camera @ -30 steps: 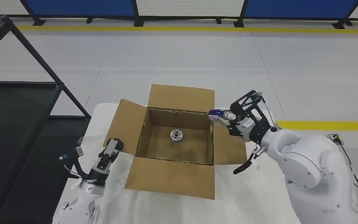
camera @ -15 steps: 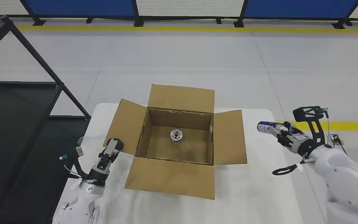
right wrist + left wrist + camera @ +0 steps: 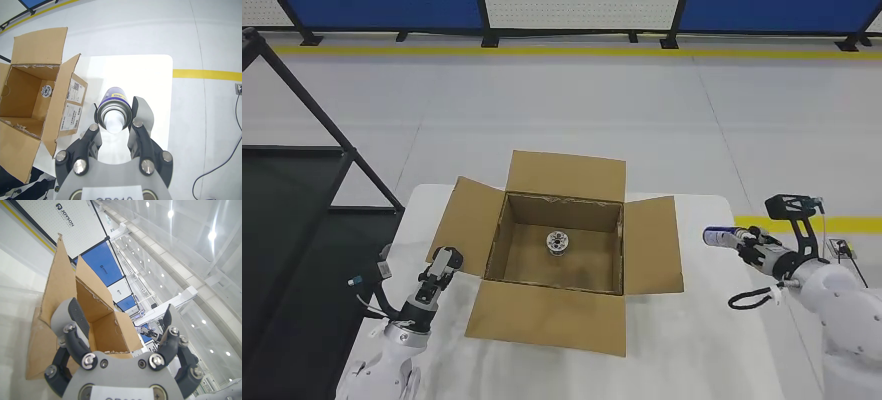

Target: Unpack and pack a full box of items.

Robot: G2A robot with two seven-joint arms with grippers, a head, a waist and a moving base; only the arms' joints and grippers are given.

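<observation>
There is 1 box with 4 flaps, on 1 table. 1 flap carries 2 labels. There is 1 can and 1 round metal part. There are 2 grippers: left gripper, right gripper.

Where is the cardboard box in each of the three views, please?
Top view: the cardboard box stands open at the white table's middle.
Left wrist view: the box rises close behind the open left gripper.
Right wrist view: the box sits aside from the right gripper holding the spray can, inside visible.
Shared landmark: the yellow floor line beyond the box.
</observation>
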